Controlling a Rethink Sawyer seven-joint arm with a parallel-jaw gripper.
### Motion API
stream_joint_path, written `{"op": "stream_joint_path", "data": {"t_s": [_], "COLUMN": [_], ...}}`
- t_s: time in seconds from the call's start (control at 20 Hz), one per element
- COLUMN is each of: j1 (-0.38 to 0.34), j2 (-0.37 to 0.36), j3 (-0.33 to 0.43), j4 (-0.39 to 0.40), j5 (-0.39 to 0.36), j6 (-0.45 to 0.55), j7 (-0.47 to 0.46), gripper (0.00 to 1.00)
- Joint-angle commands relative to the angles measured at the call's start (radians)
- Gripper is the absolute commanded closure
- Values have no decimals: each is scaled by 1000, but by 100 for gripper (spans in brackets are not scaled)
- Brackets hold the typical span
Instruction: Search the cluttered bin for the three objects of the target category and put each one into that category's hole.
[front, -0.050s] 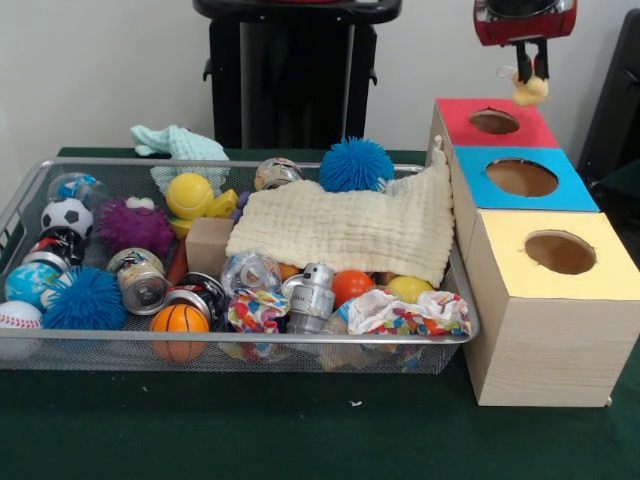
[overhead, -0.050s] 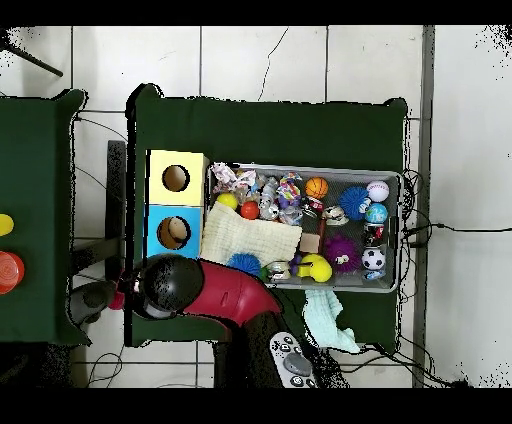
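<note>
While the tool hangs above the red box's hole, pinched on a small yellow toy, the toy sits slightly toward the hole's far-right rim; released off-centre, it could bounce off the red top, roll onto the counter, or hit the blue box.

Red hole box, blue hole box, yellow hole box, cream cloth
</note>
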Motion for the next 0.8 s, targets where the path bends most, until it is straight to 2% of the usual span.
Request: {"op": "stream_joint_path", "data": {"t_s": [0.05,0.4,0.8], "j1": [-12,-12,-35], "j2": [68,89,88], "j3": [-62,-74,-29], "j4": [-99,-134,-82], "j5": [-81,-98,-40], "j6": [86,69,22], "j7": [136,140,137], "gripper": [100,100,100]}}
